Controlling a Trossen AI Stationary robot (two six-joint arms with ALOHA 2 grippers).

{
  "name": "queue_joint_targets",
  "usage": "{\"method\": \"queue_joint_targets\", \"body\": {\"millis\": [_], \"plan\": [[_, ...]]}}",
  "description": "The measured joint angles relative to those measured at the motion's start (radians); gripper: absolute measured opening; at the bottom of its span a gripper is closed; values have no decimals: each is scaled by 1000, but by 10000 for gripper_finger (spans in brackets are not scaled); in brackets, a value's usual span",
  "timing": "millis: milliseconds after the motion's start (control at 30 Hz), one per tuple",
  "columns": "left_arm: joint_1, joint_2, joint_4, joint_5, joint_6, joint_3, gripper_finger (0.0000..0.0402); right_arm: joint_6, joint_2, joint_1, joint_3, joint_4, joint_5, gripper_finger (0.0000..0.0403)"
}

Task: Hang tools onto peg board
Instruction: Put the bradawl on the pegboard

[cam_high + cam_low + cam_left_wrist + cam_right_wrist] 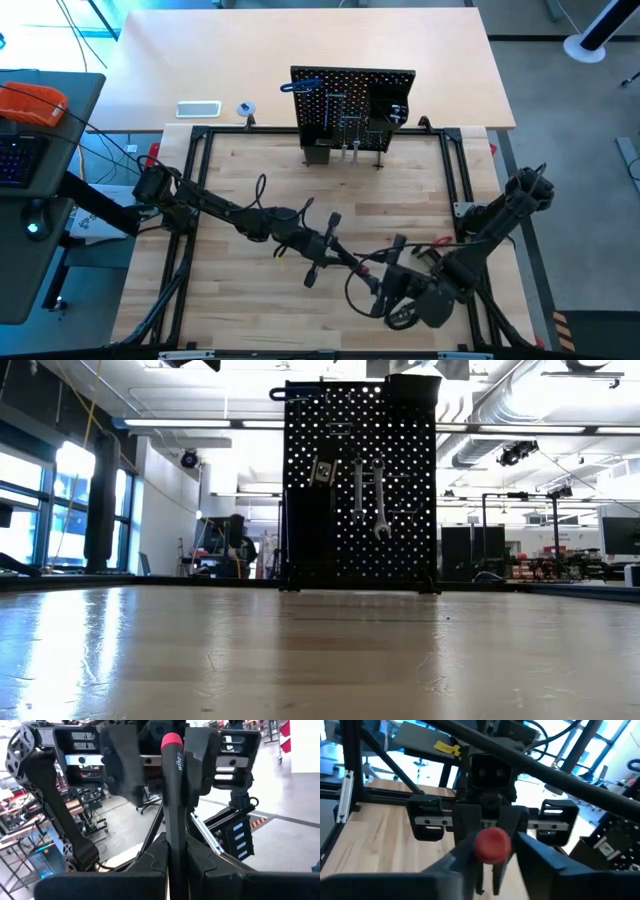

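Wooden table (pixel 330 190) | peg board (pixel 352 105) stood upright at far edge, two silver wrenches (pixel 368 490) hung on it | left gripper (pixel 352 262) closed on red-capped black screwdriver (pixel 173 795) near front centre | right gripper (pixel 388 278) faced to it, fingers spread beside the cap.

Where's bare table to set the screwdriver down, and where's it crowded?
Free: the wide wooden tabletop strip between the upright black perforated peg board and the two arms, plus the near-left corner. Crowded: front centre-right, where the left gripper and right gripper face each other around the black red-capped screwdriver, cables looped about them.
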Motion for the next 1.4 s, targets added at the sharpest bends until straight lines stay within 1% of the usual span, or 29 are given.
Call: {"method": "queue_joint_targets", "body": {"millis": [100, 167, 267, 433, 533, 633, 733, 933, 1033, 1100, 1167, 1233, 1300, 1400], "plan": [[0, 0, 3, 3, 0, 0, 17, -39, 0, -5, 0, 18, -12, 65], [0, 0, 7, 4, 2, 0, 17, -80, 0, -7, 0, 41, -16, 41], [0, 0, 13, 4, 2, 0, 17, -142, 1, -7, -1, 81, -25, 40], [3, -2, 15, 6, -13, 1, 34, -213, 2, -13, -2, 131, -19, 40], [3, -3, -14, -5, -18, 1, 45, -212, -5, -27, -1, 143, -22, 40], [5, -37, -77, -20, 8, -1, 62, -241, -13, -36, -1, 159, -18, 40], [3, -98, -188, -110, 30, 0, 87, -286, -36, -49, -1, 185, -16, 40], [2, -277, -464, -400, 60, 0, 150, -361, -103, -83, 0, 197, -6, 40], [2, -380, -601, -548, 58, 0, 171, -380, -132, -117, 0, 194, -25, 40], [0, -447, -689, -608, 34, 0, 177, -395, -149, -148, 0, 194, -57, 40], [-5, -510, -766, -649, 1, 0, 179, -397, -162, -186, 0, 188, -119, 40], [-11, -561, -853, -661, -40, 1, 180, -396, -174, -235, 0, 186, -193, 40], [-13, -588, -942, -658, -92, 1, 180, -396, -185, -291, 0, 178, -265, 40], [-21, -595, -1075, -655, -175, 1, 179, -396, -194, -380, 0, 156, -351, 40]]}}
